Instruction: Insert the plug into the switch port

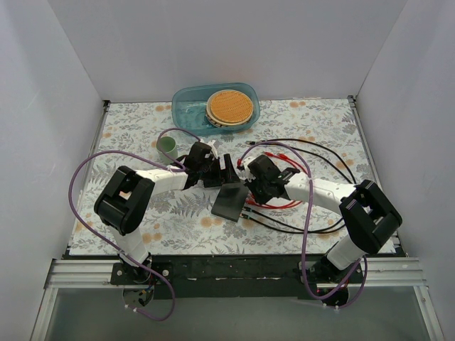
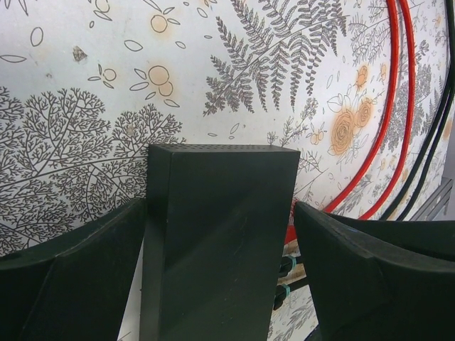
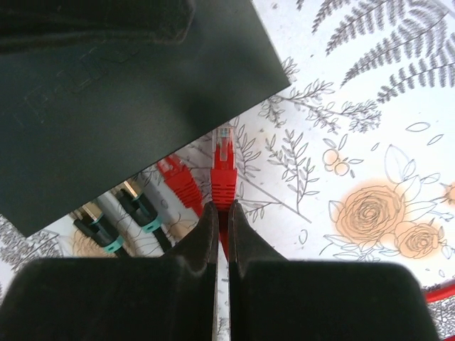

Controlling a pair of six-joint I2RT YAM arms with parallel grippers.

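The black switch [image 1: 229, 202] is tilted, one edge lifted off the table. My left gripper [image 1: 217, 172] is shut on it; in the left wrist view the switch [image 2: 213, 241] stands between my two fingers [image 2: 71, 284]. My right gripper [image 3: 222, 207] is shut on the red plug [image 3: 224, 170], held by its boot. The plug's clear tip points at the switch's [image 3: 106, 92] lower edge, just short of it. A second red plug [image 3: 178, 183] and two black plugs with teal rings [image 3: 146, 214] are plugged into that edge. The ports are hidden.
Red cables [image 1: 283, 204] and black cables [image 1: 320, 153] loop over the floral mat to the right. A blue tub [image 1: 186, 99] with a woven disc [image 1: 229, 106] stands at the back, a green cup [image 1: 168, 146] to its left. White walls enclose the table.
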